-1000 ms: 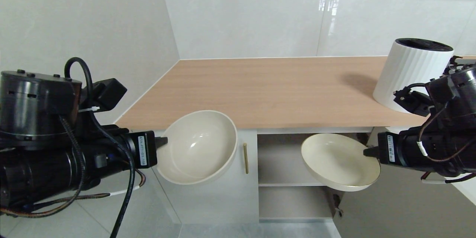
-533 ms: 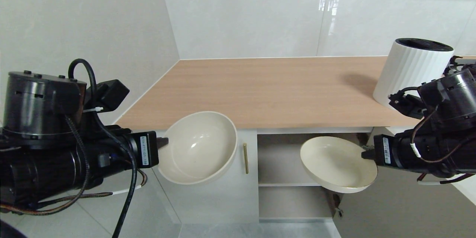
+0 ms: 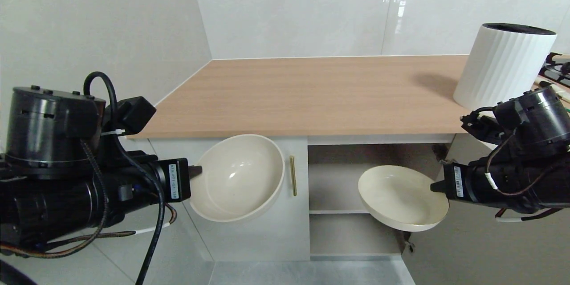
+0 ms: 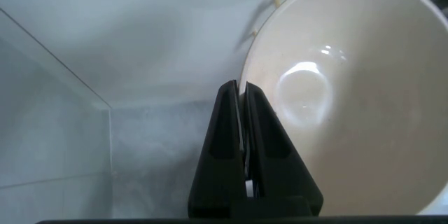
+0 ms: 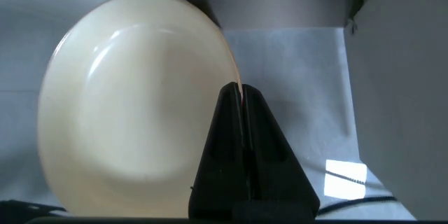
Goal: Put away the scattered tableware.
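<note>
bowl (image 3: 236, 178) left of plate (image 3: 401, 198), canister (image 3: 505, 67) on counter (image 3: 311, 93)

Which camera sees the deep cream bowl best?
The head view: the deep cream bowl shows whole, its rim pinched by the left gripper. The left wrist view shows its inside close up, partly cut off. The right wrist view looks at the shallow cream plate.
</note>
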Robot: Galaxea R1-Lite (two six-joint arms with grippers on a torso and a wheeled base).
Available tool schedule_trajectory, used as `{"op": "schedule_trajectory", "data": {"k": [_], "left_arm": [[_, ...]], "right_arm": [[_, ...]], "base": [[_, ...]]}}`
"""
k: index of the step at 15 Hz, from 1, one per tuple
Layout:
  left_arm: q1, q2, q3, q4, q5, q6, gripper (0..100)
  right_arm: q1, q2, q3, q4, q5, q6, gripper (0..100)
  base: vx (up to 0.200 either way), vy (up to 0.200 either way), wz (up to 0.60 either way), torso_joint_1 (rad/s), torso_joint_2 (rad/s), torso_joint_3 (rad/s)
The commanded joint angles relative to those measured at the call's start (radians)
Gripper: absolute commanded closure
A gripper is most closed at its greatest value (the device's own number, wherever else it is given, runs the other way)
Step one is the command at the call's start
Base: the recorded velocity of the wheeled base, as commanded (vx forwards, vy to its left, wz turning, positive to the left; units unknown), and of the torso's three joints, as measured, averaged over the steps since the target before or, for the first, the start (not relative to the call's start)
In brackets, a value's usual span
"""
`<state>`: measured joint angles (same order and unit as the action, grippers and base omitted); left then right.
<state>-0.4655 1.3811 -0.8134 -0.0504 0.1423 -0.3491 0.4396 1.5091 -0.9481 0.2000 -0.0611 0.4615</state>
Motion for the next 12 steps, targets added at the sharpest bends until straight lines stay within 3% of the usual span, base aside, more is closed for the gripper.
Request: {"op": "schedule_trajectory", "data": {"k": [1,12], "left_arm": [[-0.001,0.004,0.0,0.0,0.0,-0.001,100],[-0.001,0.018,0.002,0.0,0.0,0.001,100]], "right_arm": [[0.001,0.005,0.012,-0.016,0.0,0.0,100],[0.001,0.043,0.034,-0.059,-0.002,-0.004,100]], "base": [[0.0,0.0,0.0,-0.173,0.47,0.305],[0.0,0.0,0.0,-0.127,0.44,0.311]]}}
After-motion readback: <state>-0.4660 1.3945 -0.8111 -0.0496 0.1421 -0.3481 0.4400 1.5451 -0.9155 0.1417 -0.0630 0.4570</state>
